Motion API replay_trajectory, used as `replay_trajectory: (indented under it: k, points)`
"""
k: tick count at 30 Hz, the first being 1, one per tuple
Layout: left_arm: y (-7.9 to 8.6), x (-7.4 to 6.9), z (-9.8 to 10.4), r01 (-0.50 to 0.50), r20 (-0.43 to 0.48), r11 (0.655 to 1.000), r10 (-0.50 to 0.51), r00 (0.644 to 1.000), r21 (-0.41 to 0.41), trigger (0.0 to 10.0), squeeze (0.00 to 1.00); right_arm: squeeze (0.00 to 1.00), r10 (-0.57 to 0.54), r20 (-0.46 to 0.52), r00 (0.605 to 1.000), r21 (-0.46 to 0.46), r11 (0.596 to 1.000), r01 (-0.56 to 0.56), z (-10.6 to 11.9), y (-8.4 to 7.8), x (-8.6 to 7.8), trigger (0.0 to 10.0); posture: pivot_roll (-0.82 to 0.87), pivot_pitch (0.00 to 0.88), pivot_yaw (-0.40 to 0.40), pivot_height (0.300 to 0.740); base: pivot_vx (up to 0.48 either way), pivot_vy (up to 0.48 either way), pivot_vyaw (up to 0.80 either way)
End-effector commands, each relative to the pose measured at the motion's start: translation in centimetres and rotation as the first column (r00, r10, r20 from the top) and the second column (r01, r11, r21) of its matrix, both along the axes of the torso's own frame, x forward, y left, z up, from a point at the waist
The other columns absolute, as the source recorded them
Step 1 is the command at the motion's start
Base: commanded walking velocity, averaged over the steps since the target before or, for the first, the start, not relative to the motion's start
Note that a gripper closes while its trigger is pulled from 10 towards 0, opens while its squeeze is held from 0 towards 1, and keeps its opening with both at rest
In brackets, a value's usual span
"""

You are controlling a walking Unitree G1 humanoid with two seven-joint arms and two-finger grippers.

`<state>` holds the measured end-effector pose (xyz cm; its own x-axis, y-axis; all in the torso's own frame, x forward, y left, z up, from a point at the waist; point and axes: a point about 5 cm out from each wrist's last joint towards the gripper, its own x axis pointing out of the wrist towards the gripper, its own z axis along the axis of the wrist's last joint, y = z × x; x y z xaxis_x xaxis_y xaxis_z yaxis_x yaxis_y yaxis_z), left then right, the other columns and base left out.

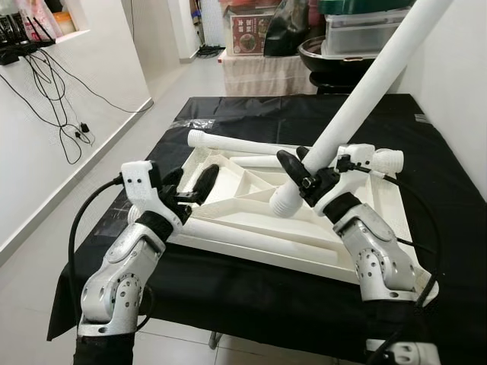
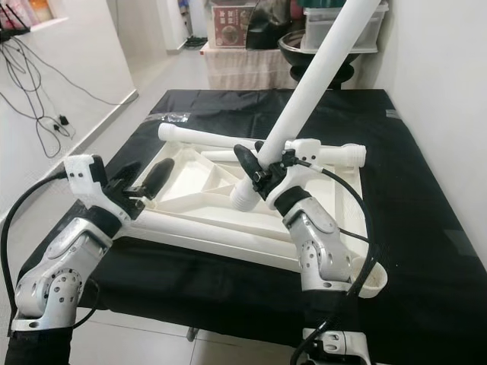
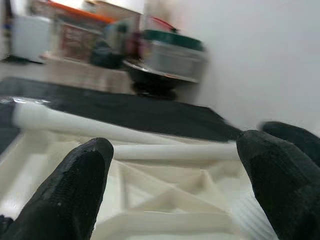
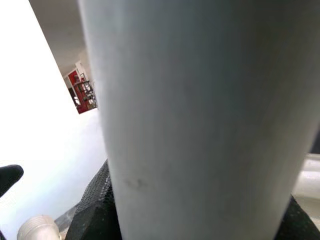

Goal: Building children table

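Note:
A white children's tabletop (image 1: 396,207) lies upside down on the black-covered table (image 1: 243,293), ribs facing up. One white leg (image 1: 228,142) lies along its far edge, another (image 1: 251,232) along its near edge, and a third lies beside the far one. My right gripper (image 1: 308,176) is shut on a fourth white leg (image 1: 373,84), which tilts up to the right with its lower end (image 1: 285,201) just over the ribs. The same leg (image 4: 200,120) shows in the right wrist view. My left gripper (image 1: 190,182) hovers open over the tabletop's left corner, fingers (image 3: 75,185) wide apart.
A white wall with hanging black cables (image 1: 53,91) runs along the left, with tiled floor (image 1: 46,251) beside the table. Behind the table stand storage boxes and a dark bowl (image 1: 335,53). Another white wall (image 1: 456,91) is close on the right.

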<state>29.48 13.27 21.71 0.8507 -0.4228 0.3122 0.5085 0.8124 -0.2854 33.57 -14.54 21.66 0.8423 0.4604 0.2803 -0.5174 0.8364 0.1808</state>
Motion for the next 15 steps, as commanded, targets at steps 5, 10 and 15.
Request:
replay_trajectory:
  k: [5, 10, 15]
  points:
    - [-1.7, -1.1, -1.3, 0.111, -0.040, 0.993, -0.109, 0.993, 0.042, 10.0, 0.00, 0.00, 0.072, 0.037, 0.997, -0.079, 0.995, -0.069, -0.1, 0.6, -0.7, 10.0, -0.08, 0.078, 0.075, 0.740, 0.000, -0.477, 0.00]
    - [-2.9, -2.0, -2.5, 0.173, -0.071, 0.982, -0.167, 0.983, 0.077, 10.0, 0.00, 0.00, 0.189, 0.060, 0.980, -0.161, 0.971, -0.177, -0.3, 0.6, -2.1, 10.0, -0.07, 0.094, 0.067, 0.740, 0.000, -0.288, 0.00]
    - [-3.3, -2.5, -3.7, 0.204, -0.116, 0.970, -0.190, 0.975, 0.131, 10.0, 0.00, 0.00, 0.262, 0.061, 0.963, -0.173, 0.953, -0.248, -0.4, 0.6, -2.9, 10.0, -0.07, 0.101, 0.063, 0.740, 0.000, 0.000, 0.00]
